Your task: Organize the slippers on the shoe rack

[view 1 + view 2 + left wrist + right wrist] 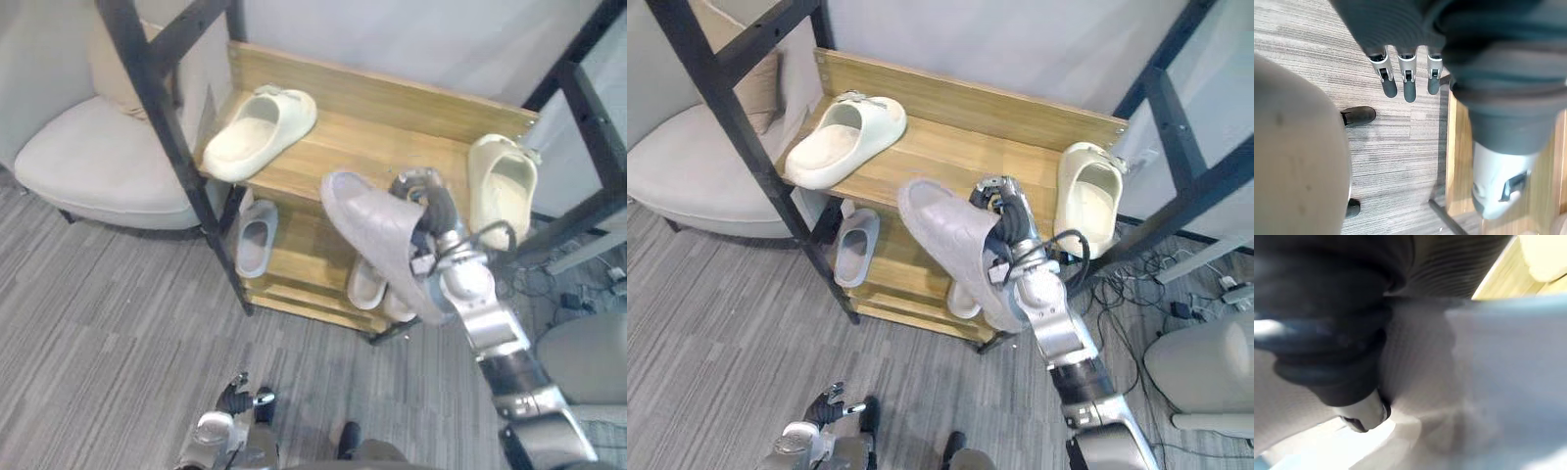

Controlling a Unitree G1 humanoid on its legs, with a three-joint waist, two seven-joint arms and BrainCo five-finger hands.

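Gripping right hand: is clutching grey slipper over shoe rack's front edge.
Idling left hand: is hanging, fingers straight.

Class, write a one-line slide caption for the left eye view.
Right hand holds a grey slipper over the wooden shoe rack.

The wooden shoe rack carries one cream slipper flat on its top shelf, well left of the right hand, another cream slipper lying flat just right of it; below, a grey slipper lies to the hand's left, pale slippers beneath it
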